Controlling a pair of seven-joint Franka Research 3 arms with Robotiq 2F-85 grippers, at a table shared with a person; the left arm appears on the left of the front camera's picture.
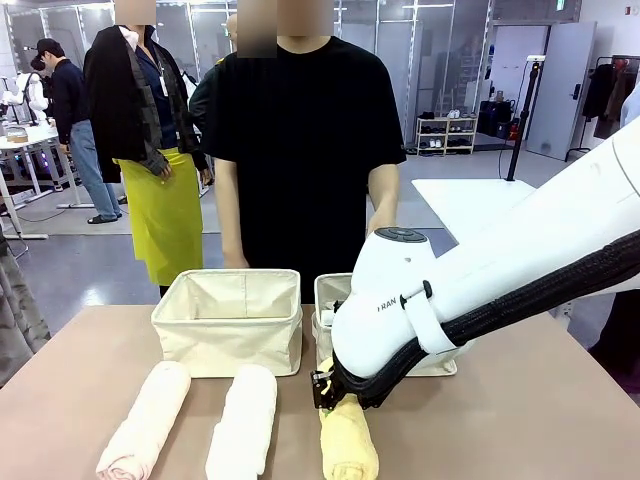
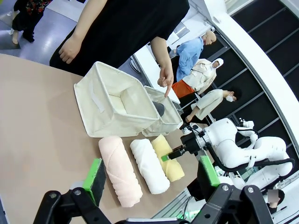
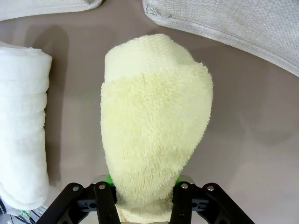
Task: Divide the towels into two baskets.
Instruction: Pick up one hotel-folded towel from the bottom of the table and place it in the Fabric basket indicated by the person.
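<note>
Three rolled towels lie side by side near the table's front edge: a pink towel (image 1: 145,420), a white towel (image 1: 243,422) and a yellow towel (image 1: 352,445). My right gripper (image 1: 325,392) is shut around the middle of the yellow towel (image 3: 154,126), which fills the gap between its fingers. Behind the towels stand two cream baskets: the left basket (image 1: 228,322) is in full sight, and the right basket (image 1: 328,298) is half hidden by my right arm. Something dark grey (image 2: 160,108) lies in the right basket (image 2: 169,122). My left gripper (image 2: 152,175) hangs open high above the table.
A person in black stands at the far side of the table. One hand (image 2: 164,80) points a finger down into the right basket. The white towel (image 3: 21,135) lies close beside the yellow one. Bare tabletop (image 1: 540,420) spreads to the right.
</note>
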